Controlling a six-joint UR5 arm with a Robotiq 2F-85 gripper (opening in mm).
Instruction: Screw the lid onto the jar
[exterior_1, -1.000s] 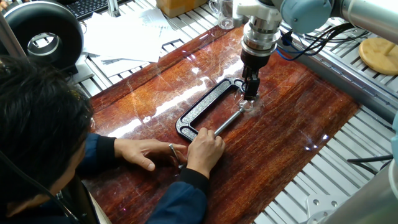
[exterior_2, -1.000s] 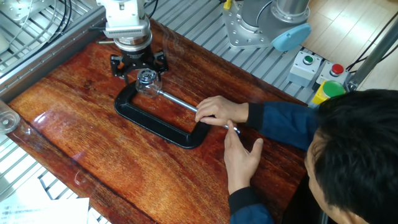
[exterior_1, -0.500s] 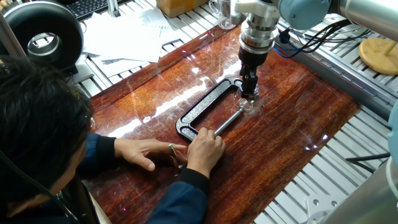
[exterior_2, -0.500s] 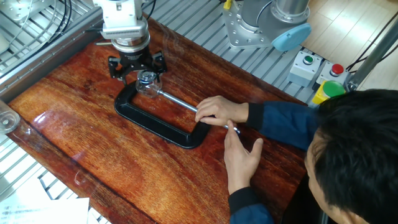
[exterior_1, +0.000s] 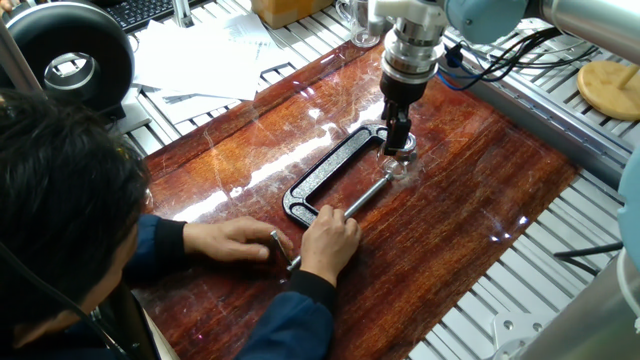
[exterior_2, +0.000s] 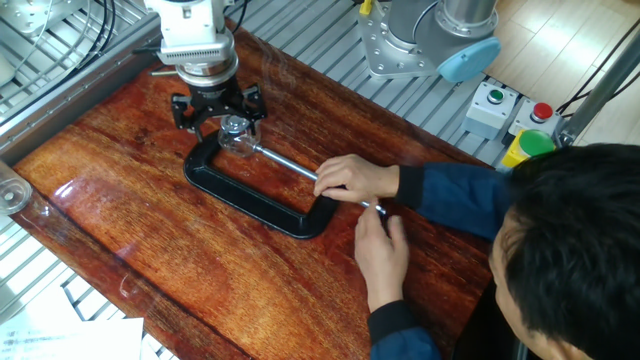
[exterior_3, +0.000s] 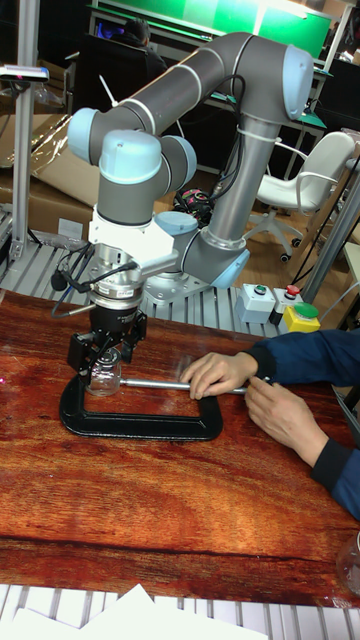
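- We see the gripper (exterior_2: 218, 108) pointing straight down just above the jar (exterior_2: 238, 140), its black fingers (exterior_3: 82, 352) spread to either side; we read it as open and holding nothing.
- The lid (exterior_2: 234, 125) sits on the jar's mouth as a small silvery disc, directly beneath the gripper; we cannot tell how far it is threaded on.
- The jar stands upright on the wooden table (exterior_2: 120, 210), pinched in the mouth of the black C-clamp (exterior_2: 250, 195), between the frame's fixed end and the tip of the clamp screw (exterior_2: 285, 163).
- The glass is clear and we make out nothing inside it.
- The clamp lies flat on the table, its screw running from the jar toward the person.
- One of the person's hands (exterior_2: 355, 180) rests over the screw where it passes through the frame; the other hand (exterior_2: 380, 255) is at the screw's outer end, fingers by the handle bar.
- In the tall fixed view, part of another glass vessel (exterior_3: 350, 567) shows at the table's right edge, well apart; its contents cannot be made out.
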